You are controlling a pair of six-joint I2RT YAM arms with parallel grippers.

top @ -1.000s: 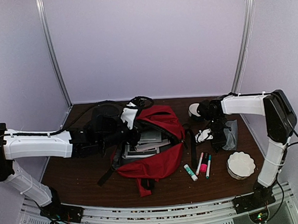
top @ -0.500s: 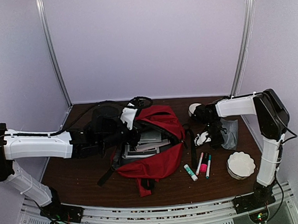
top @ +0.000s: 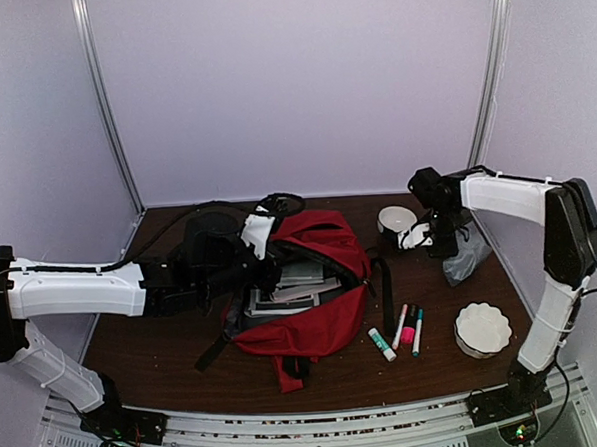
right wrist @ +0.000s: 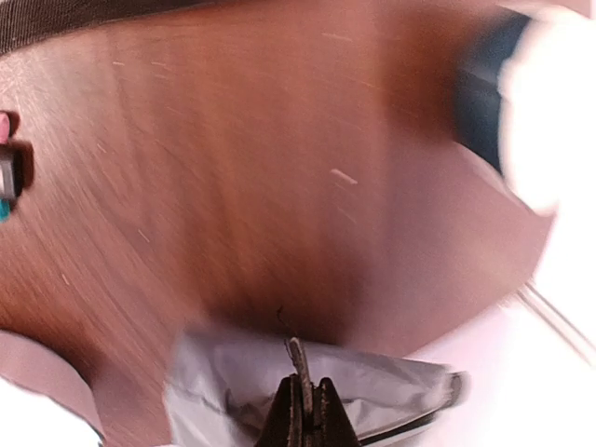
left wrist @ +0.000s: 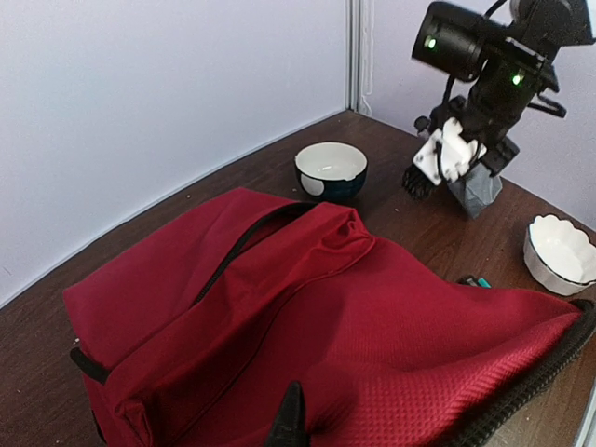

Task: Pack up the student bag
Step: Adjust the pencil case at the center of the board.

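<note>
The student bag (top: 323,312) is a large red backpack lying open at the table's middle, with books (top: 292,284) showing inside it. My left gripper (top: 267,269) is at the bag's left rim, shut on its red fabric (left wrist: 391,307); only one black fingertip (left wrist: 290,414) shows in the left wrist view. A small grey pouch (top: 467,259) hangs at the right rear above the table. My right gripper (top: 447,243) is shut on the pouch's thin top edge (right wrist: 300,358), and the pouch's body (right wrist: 233,382) hangs below the jaws.
A dark bowl with a white inside (top: 395,220) stands behind the bag's right side. A white scalloped bowl (top: 482,329) sits at the front right. Markers and a glue stick (top: 399,330) lie between bag and scalloped bowl. A black strap (top: 386,294) runs beside them.
My right gripper has shut on the grey pouch and carried it up and back toward the right rear. The left arm and the bag have not moved.
</note>
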